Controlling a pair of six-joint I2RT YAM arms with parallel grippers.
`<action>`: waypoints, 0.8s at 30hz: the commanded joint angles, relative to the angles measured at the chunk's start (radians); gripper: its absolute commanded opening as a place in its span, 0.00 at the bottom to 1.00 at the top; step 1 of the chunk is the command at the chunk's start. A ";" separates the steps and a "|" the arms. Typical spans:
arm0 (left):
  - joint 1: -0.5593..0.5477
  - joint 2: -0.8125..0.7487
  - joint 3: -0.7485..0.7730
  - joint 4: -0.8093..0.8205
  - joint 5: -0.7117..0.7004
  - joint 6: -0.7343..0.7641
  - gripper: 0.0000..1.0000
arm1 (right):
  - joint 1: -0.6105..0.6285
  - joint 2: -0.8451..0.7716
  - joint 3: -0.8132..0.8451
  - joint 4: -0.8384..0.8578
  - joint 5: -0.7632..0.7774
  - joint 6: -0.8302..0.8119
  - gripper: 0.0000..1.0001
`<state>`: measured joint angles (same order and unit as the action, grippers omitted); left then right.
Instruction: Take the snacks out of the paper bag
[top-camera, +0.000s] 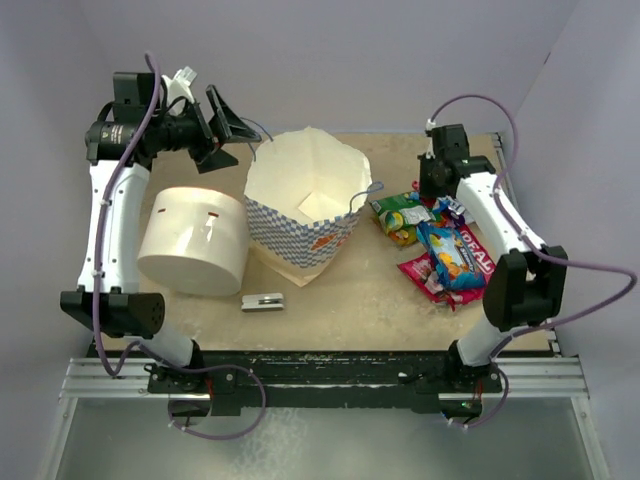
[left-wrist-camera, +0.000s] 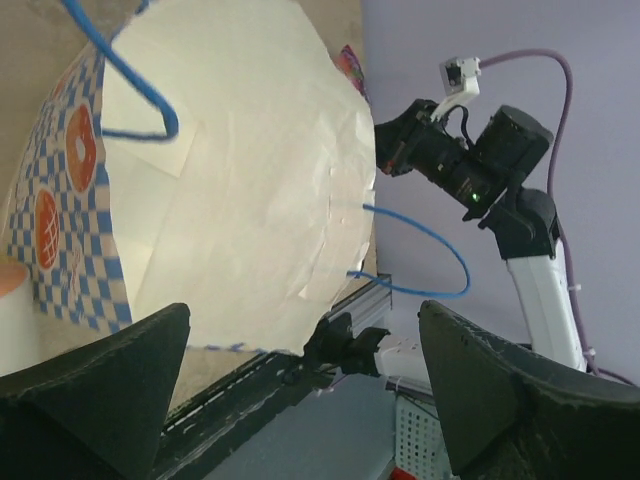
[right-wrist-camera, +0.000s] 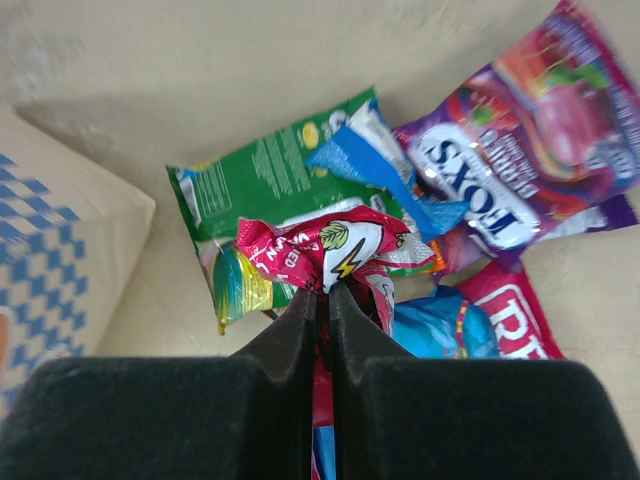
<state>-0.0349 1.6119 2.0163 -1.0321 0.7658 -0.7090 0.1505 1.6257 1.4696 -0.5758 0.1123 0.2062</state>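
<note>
- Currently, the paper bag (top-camera: 292, 240) stands upright near the middle of the table (top-camera: 360, 310), with its mouth open and its checkered band facing the near edge.
- The left gripper (top-camera: 232, 138) is held above the table, behind and to the left of the bag, and points toward the bag's mouth.
- Its jaws stand wide apart. They hold nothing and touch nothing.
- In the left wrist view, the cream interior of the bag fills the space beyond the spread fingers (left-wrist-camera: 110, 390). A blue string handle (left-wrist-camera: 430, 255) loops off the bag's rim.
- The snacks (top-camera: 445, 250) lie in a loose pile on the table to the right of the bag, outside it and apart from it.
- The right gripper (top-camera: 438, 200) is held above the far end of that pile.
- In the right wrist view, its fingers (right-wrist-camera: 290, 350) are pressed together and clamped on a crumpled fold of the red packet (right-wrist-camera: 320, 245).
- The green packet (right-wrist-camera: 260, 170) lies flat under the red packet.
- The purple packet (right-wrist-camera: 520, 170) lies to the right of the green one, partly over the rest of the pile.
- The blue packet (right-wrist-camera: 425, 325) lies below the fingertips.
- A corner of the bag appears at the left edge of that view, near the green packet but not touching it.
- A white cylinder (top-camera: 195, 240) lies on its side just beside the bag's left wall. Whether the two touch cannot be told.
- A small metal clip (top-camera: 262, 301) lies on the table in front of the bag.
</note>
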 joint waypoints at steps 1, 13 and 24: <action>0.007 -0.076 0.004 -0.129 -0.095 0.116 0.99 | 0.004 0.040 0.058 -0.047 -0.022 -0.063 0.00; 0.007 -0.174 -0.021 -0.213 -0.151 0.142 0.99 | 0.004 0.128 0.025 -0.031 0.022 -0.085 0.06; 0.007 -0.260 -0.096 -0.218 -0.137 0.131 0.99 | 0.004 0.094 0.056 -0.042 0.009 -0.092 0.58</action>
<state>-0.0338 1.3895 1.9316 -1.2602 0.6197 -0.5858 0.1524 1.7630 1.4715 -0.6014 0.1165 0.1287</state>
